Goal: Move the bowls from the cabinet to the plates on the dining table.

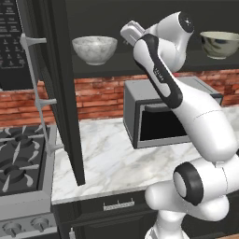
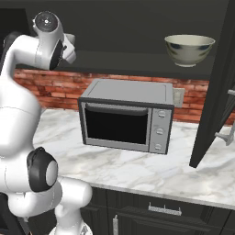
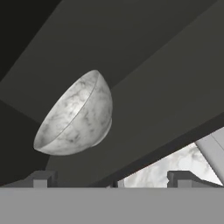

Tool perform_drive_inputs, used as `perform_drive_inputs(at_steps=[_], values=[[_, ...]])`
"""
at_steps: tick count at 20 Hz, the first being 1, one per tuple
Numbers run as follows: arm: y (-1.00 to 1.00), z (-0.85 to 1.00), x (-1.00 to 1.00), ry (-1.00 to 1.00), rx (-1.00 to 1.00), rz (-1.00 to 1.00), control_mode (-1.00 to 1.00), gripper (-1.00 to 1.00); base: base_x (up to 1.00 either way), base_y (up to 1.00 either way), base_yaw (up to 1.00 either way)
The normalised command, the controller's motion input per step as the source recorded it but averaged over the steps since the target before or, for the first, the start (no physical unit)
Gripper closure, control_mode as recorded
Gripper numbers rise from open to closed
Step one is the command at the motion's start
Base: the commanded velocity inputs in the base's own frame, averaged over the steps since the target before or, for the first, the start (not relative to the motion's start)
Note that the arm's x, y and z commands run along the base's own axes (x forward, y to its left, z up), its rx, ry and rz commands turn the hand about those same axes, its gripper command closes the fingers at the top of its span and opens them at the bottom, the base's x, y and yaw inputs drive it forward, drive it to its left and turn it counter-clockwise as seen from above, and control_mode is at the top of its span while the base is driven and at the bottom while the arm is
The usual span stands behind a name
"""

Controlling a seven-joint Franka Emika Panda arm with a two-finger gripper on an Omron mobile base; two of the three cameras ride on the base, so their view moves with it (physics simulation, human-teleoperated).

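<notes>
Up on the dark cabinet shelf (image 1: 121, 63) the white-grey marbled round bowl (image 1: 94, 49) stands near the left door edge, well apart from the glossy grey-green bowl with a cream rim (image 1: 220, 44) at the far right, open shelf between them. From the hand view, the gripper (image 3: 112, 181) has its tips spread apart, clear of the marbled bowl, while the right base view adds the grey toaster oven (image 2: 126, 115) standing on the marble counter (image 2: 137, 167) below.
</notes>
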Motion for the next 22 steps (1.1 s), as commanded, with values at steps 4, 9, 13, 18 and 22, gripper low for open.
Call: perform_drive_inputs(at_steps=[4, 9, 13, 18, 22], values=[[0.01, 0.0, 0.11, 0.0, 0.0, 0.0, -1.0, -1.0, 0.0, 0.0, 0.0], [0.02, 0.0, 0.17, 0.01, 0.0, 0.0, -1.0, -1.0, 0.0, 0.0, 0.0], [0.08, 0.0, 0.14, 0.0, 0.0, 0.0, -1.0, -1.0, 0.0, 0.0, 0.0], [0.11, 0.0, 0.27, 0.0, 0.0, 0.0, -1.0, -1.0, 0.0, 0.0, 0.0], [0.08, 0.0, 0.34, 0.0, 0.0, 0.0, -1.0, -1.0, 0.0, 0.0, 0.0]])
